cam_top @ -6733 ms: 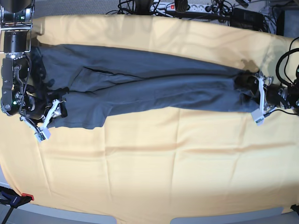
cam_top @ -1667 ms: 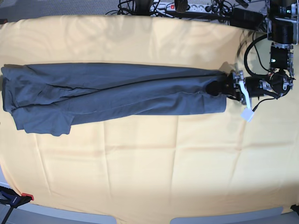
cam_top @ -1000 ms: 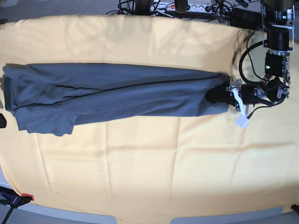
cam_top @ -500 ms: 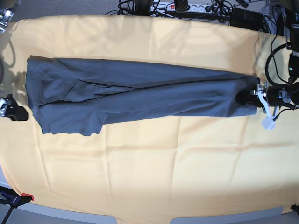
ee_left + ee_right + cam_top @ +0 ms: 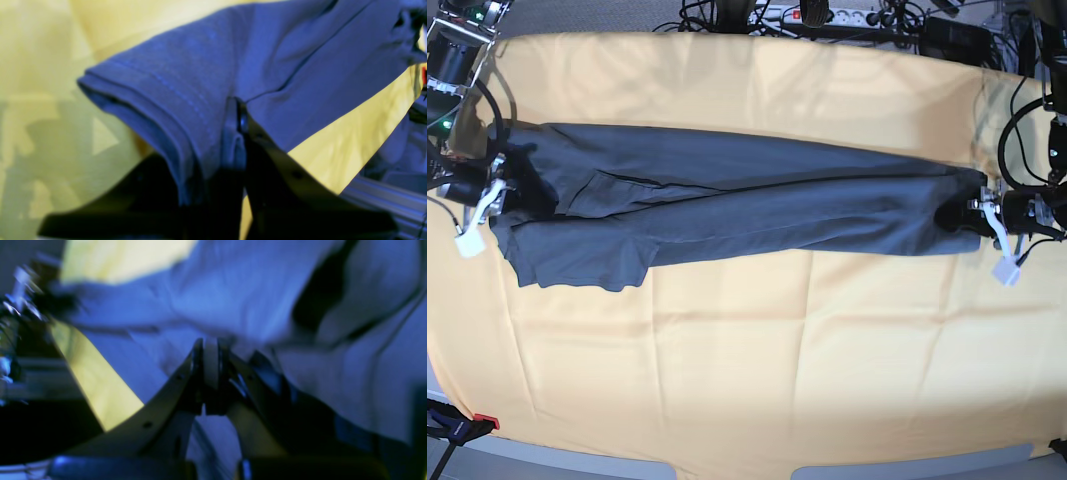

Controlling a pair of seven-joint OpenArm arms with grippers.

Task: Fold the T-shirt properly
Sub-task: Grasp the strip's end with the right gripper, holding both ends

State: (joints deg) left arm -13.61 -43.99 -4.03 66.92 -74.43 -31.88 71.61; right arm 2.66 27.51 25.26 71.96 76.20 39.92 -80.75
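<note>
Base view: a yellow tablecloth [image 5: 757, 360] covers the whole table, creased in a faint grid, with grey floor beyond its near edge and a power strip with tangled cables [image 5: 827, 15] along the far edge. The dark slate-blue T-shirt [image 5: 727, 205] lies folded lengthwise into a long narrow band, stretched from left to right across the far half of the cloth, one sleeve spreading toward the near side at the left end.

The right arm reaches down from the far-left corner; its right gripper [image 5: 499, 192] sits at the shirt's left end, jaws pressed together on a fold of fabric, as the right wrist view [image 5: 210, 363] confirms despite heavy blur. The left arm enters from the right edge, forearm roughly level; the left gripper [image 5: 972, 214] is clamped on the shirt's right end. In the left wrist view the left gripper [image 5: 241, 133] pinches the stitched hem, the cloth draping over the left finger.

A white tag hangs below each gripper. Both arms are cut off by the frame edges; the collar cannot be made out.
</note>
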